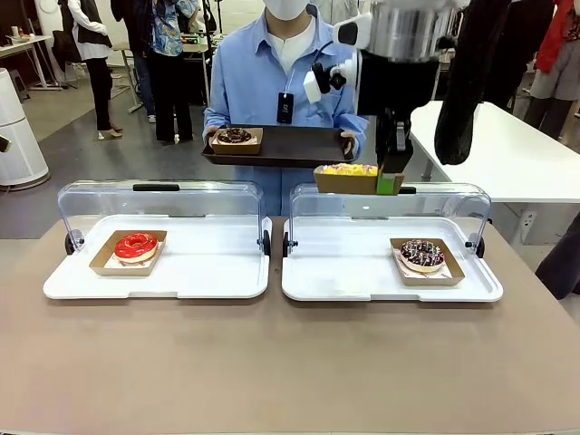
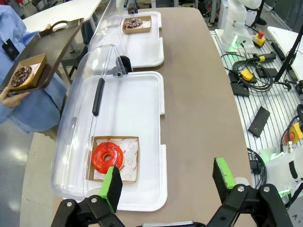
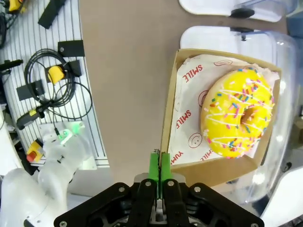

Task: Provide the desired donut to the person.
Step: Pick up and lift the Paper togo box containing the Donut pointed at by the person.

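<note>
The right claw [image 1: 388, 184], pinching the rim of the brown cardboard box [image 1: 349, 185], holds the yellow sprinkled donut [image 1: 344, 169] aloft near the person's [image 1: 263, 82] dark tray [image 1: 290, 145]. It should carry the box level onto the tray's bare half. The left claw [image 2: 165, 182] hangs spread.

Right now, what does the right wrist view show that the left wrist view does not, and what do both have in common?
Right wrist view: a yellow sprinkled donut in a cardboard tray, whose wall the shut right gripper pinches.
Left wrist view: the open left gripper looking down on a red donut, a chocolate sprinkled donut in the far white tray, and the person holding a dark serving tray with a chocolate donut.
Shared: the brown table and the white trays' clear lids.
</note>
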Motion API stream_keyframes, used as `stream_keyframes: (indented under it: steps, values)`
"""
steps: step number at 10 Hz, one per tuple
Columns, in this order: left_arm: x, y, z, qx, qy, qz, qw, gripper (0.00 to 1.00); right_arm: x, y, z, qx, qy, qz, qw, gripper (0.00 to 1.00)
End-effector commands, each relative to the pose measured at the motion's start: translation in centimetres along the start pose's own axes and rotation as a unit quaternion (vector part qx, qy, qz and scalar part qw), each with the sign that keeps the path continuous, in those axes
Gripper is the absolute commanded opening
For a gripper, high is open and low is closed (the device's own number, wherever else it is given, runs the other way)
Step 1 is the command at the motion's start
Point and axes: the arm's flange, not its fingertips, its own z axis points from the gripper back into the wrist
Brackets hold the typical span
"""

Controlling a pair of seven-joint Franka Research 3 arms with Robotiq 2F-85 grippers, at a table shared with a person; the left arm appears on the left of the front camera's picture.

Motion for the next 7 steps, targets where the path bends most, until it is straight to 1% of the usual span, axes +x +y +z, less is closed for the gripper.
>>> stream_keyframes:
  steps: [1, 2, 3, 7]
  values:
    - [0.13, -0.07, 0.12, 0.005, -0.005, 0.001, 1.000, 1.00, 0.28, -0.44, 0.20, 0.005, 0.000, -0.004, 1.000, 0.00]
    - [0.13, -0.07, 0.12, 0.005, -0.005, 0.001, 1.000, 1.00, -0.05, -0.70, -0.30, 0.002, -0.006, 0.027, 1.000, 0.00]
    - [0.13, -0.07, 0.12, 0.005, -0.005, 0.001, 1.000, 1.00, 0.04, -0.13, 0.33, -0.002, -0.002, 0.000, 1.000, 0.00]
    - [0.13, -0.07, 0.12, 0.005, -0.005, 0.001, 1.000, 1.00, 0.04, -0.13, 0.33, -0.002, -0.002, 0.000, 1.000, 0.00]
